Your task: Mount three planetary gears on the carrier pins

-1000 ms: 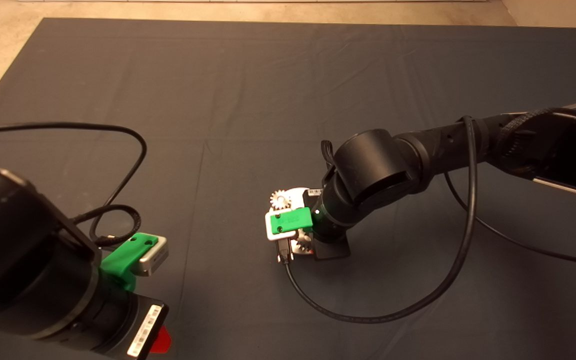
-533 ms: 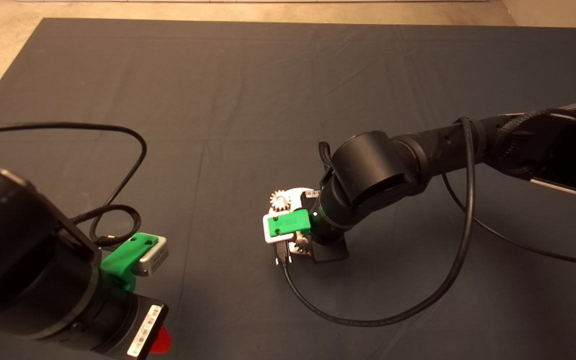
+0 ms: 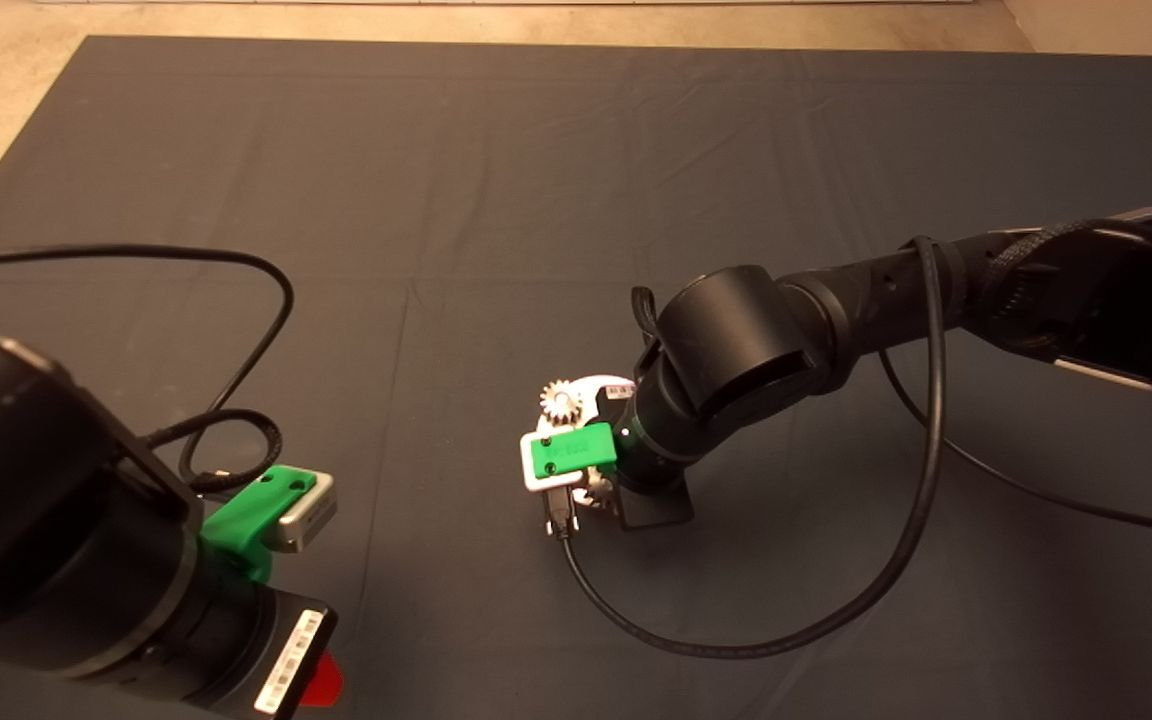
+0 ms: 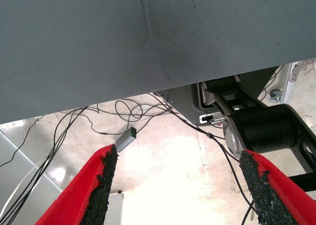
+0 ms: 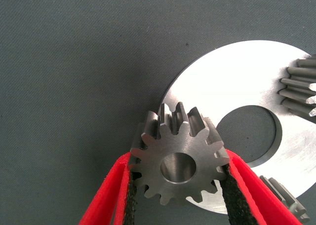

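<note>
right end effector clamps a gear over the white disc (two gears already seated); left end effector parked wide.

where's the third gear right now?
Held between the right end effector fingers: the gear overlaps the edge of the white disc, right of mat centre in the head view; two other gears already on the disc.

- I'm keeping the right gripper clamping a gear, wrist bent down mid-mat.
- Left gripper is idling agape, lower left.
</note>
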You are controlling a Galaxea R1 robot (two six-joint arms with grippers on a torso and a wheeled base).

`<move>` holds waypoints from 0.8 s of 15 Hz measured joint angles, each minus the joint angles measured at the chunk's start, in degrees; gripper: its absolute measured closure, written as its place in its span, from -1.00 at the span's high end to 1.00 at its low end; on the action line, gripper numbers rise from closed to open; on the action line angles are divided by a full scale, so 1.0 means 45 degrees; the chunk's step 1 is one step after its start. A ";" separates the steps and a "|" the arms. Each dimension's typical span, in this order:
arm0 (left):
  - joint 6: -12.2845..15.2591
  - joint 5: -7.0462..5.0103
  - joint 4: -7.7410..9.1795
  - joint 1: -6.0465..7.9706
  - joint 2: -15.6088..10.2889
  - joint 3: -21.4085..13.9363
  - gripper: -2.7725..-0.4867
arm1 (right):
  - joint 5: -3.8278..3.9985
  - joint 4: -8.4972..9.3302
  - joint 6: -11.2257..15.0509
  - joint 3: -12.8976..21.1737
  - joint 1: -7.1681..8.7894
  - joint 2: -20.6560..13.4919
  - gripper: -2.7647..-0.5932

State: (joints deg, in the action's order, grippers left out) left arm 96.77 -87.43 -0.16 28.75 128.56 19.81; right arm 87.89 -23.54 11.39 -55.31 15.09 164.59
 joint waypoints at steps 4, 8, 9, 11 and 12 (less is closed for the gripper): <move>0.0000 -0.0004 0.0000 -0.0002 0.0000 0.0000 0.11 | 0.0000 0.0000 -0.0003 0.0000 0.0000 -0.0005 -0.59; 0.0000 -0.0002 0.0000 0.0000 0.0000 0.0000 0.11 | 0.0005 0.0000 -0.0008 0.0000 0.0000 -0.0038 -0.59; 0.0000 -0.0005 0.0000 0.0000 0.0000 0.0000 0.11 | 0.0000 0.0000 -0.0019 0.0000 0.0000 -0.0038 -0.59; 0.0000 -0.0005 0.0000 -0.0001 0.0000 0.0000 0.11 | 0.0005 0.0000 -0.0057 0.0000 0.0000 -0.0092 -0.59; 0.0000 -0.0005 0.0000 0.0000 0.0000 0.0000 0.11 | 0.0005 0.0000 -0.0092 0.0000 0.0000 -0.0111 -0.59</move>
State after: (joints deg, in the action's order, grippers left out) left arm 96.77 -87.46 -0.16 28.75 128.56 19.81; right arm 87.92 -23.54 10.97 -55.31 15.09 164.09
